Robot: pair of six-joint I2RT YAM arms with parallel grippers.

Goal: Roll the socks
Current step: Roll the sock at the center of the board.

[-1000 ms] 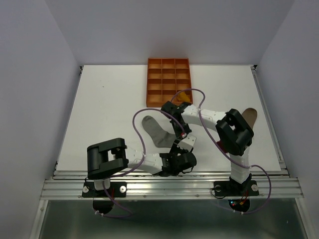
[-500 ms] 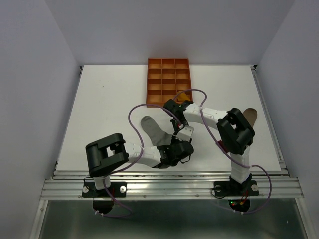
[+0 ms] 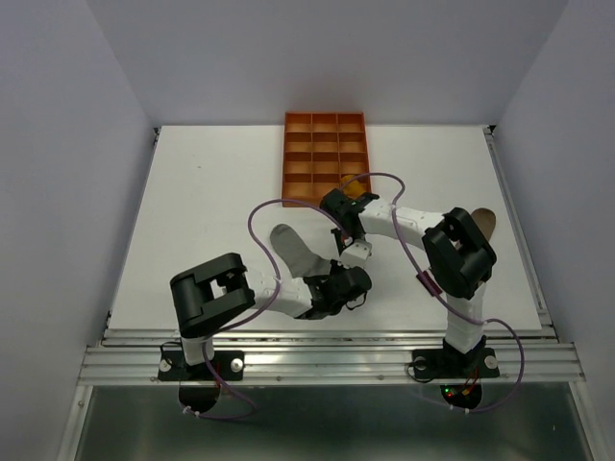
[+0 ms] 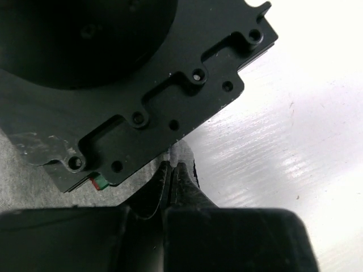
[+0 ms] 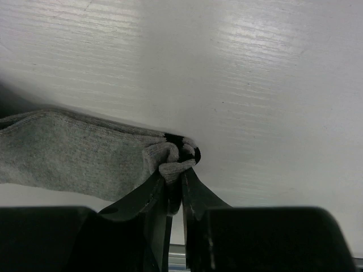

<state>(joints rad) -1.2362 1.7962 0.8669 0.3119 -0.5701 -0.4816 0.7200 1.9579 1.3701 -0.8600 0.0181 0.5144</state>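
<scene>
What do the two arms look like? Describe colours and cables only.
The left arm and right arm match: white links, bulky black joints, a purple cable looping along each. The left end effector and right end effector look black up close.

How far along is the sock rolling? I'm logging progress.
Done so far: a mustard sock sits in the orange tray. In hand: the right gripper pinches the grey sock by its cuff; the left gripper is shut close by. Left: the brown sock lies unrolled.
</scene>
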